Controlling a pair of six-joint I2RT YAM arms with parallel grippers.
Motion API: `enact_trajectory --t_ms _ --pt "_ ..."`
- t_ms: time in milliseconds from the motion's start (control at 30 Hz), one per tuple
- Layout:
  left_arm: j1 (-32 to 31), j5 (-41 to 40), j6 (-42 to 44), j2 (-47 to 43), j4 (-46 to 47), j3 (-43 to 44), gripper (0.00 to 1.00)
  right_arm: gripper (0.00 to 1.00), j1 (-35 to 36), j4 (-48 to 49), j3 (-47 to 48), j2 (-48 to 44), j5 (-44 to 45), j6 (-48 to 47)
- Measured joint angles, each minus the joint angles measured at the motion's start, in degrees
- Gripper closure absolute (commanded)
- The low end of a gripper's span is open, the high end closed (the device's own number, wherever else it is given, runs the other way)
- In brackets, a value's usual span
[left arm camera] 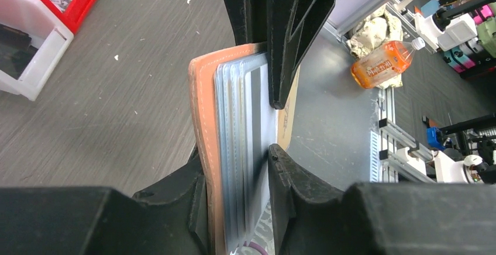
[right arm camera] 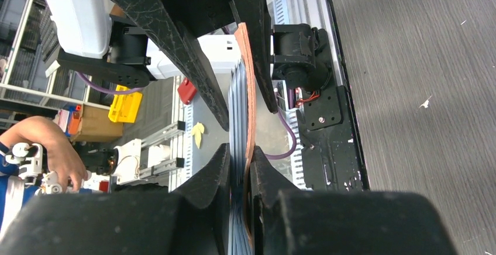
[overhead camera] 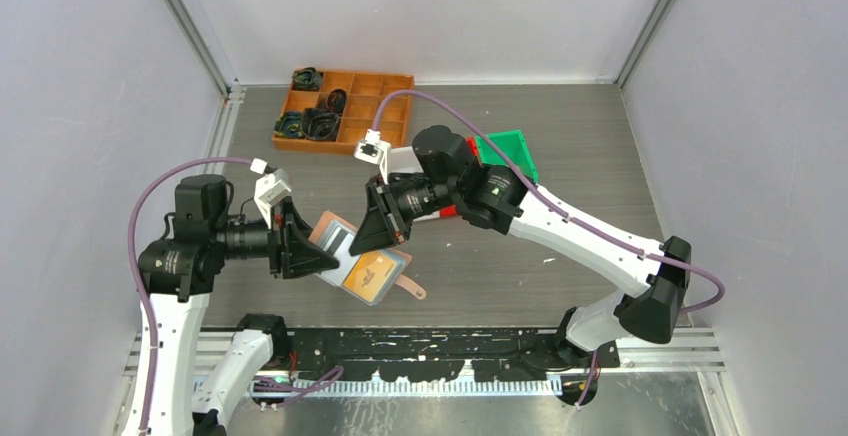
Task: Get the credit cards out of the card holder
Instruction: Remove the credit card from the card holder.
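Left arm extends rightward, its left end effector (overhead camera: 303, 248) closing on the card holder (overhead camera: 333, 232), held off the tabletop (overhead camera: 580, 156) at frame centre. Right arm reaches in from lower right; right end effector (overhead camera: 386, 218) pinches the holder's opposite edge. Orange credit card (overhead camera: 370, 274) shows in a sleeve; others indistinct.

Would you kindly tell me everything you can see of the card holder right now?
The card holder is a salmon-pink, leather-like folding wallet with a stitched edge, a snap tab and a stack of clear bluish sleeves; an orange card shows through one. It is open, held up between both claws. The right claw pinches cover and sleeves together at one end; the left claw is closing on them from the opposite end.
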Motion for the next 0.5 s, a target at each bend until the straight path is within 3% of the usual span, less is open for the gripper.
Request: enact_trajectory --t_ms 133,233,333,400,500 --pt "0.0 0.9 -1.0 0.6 -0.2 -0.1 0.9 0.92 0.0 -0.3 0.5 0.4 -0.5 -1.0" --pt "0.1 2.4 -2.6 1.4 -1.1 -0.1 0.96 0.8 0.0 -0.6 0.5 0.4 -1.2 -2.3" --pt "0.1 3.5 -4.2 2.2 -0.6 -0.2 0.81 0.77 -0.1 -0.6 0.6 0.4 -1.7 -2.4" --pt "0.1 4.7 -6.8 2.5 1.1 -1.2 0.72 0.83 -0.3 -0.8 0.6 0.4 -2.0 -2.3" --pt "0.1 6.6 -12.7 2.5 5.9 -4.0 0.67 0.92 -0.4 -0.5 0.6 0.4 -2.2 -1.7"
